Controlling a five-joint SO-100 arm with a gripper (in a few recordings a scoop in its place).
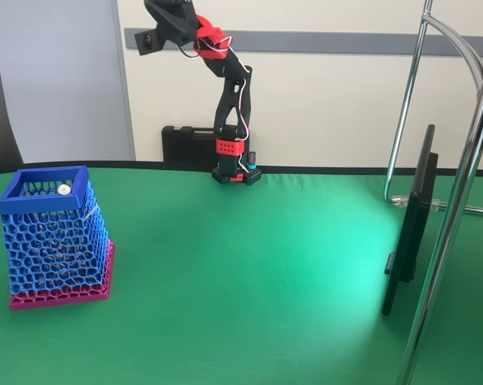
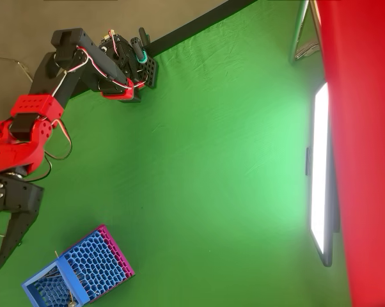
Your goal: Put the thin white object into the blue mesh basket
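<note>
Basket: the blue mesh basket (image 1: pixel 55 237) is standing upright near the left edge of the green table (image 1: pixel 249 281), a tall tapered square of web-like plastic lattice with a solid blue rim and a magenta base; in the overhead view (image 2: pixel 84 272) it is sitting at the lower left corner of the cloth.
White stick: the thin white object (image 1: pixel 64 190) is resting inside the basket, its small round knob showing just under the far rim in the fixed view; in the overhead view a pale sliver (image 2: pixel 57 258) is leaning against the rim.
Pincer: the gripper (image 2: pixel 2 238) is hanging in the air above the table's left edge, well away from the basket, its two dark fingers closed together and holding nothing; in the fixed view the picture's top edge is cutting it off.
Arm: the black and red arm (image 1: pixel 229 88), with loose white wires, is rising from its base (image 1: pixel 235 172) at the table's far edge.
Surface: the green cloth is lying smooth, slightly creased, with a bright patch toward the right.
Surroundings: a thin dark monitor (image 1: pixel 410 224) is standing edge-on near the right edge, beside chrome tubes (image 1: pixel 454 200); a black case (image 1: pixel 189 148) is sitting behind the arm's base against the wall.
</note>
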